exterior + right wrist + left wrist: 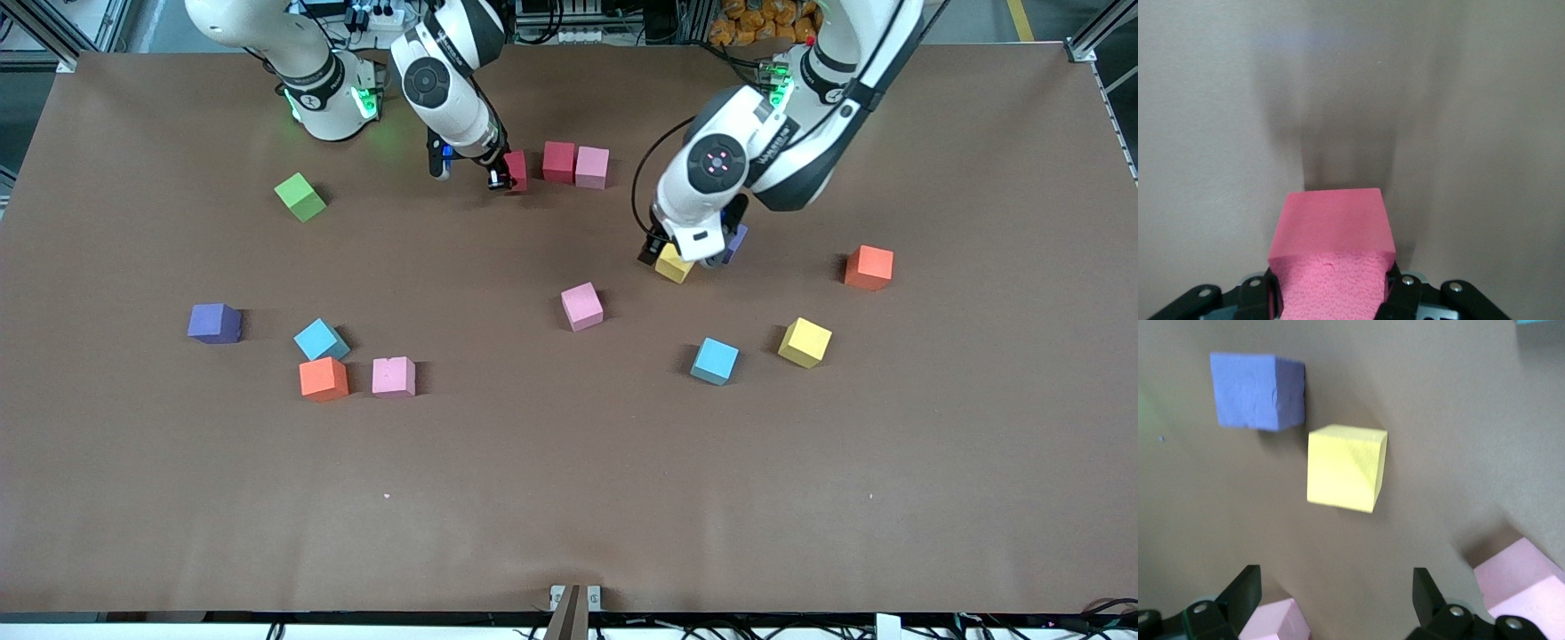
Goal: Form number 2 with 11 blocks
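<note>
While the right gripper clamps a red block beside the red and pink pair starting the number 2, and the left gripper gapes empty over a yellow block — calls for setting red flush against the row — no legible writing.

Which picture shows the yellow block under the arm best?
The left wrist view: the yellow block shows whole, beside the purple block. The front view shows only its corner beneath the left hand. The right wrist view misses it.
</note>
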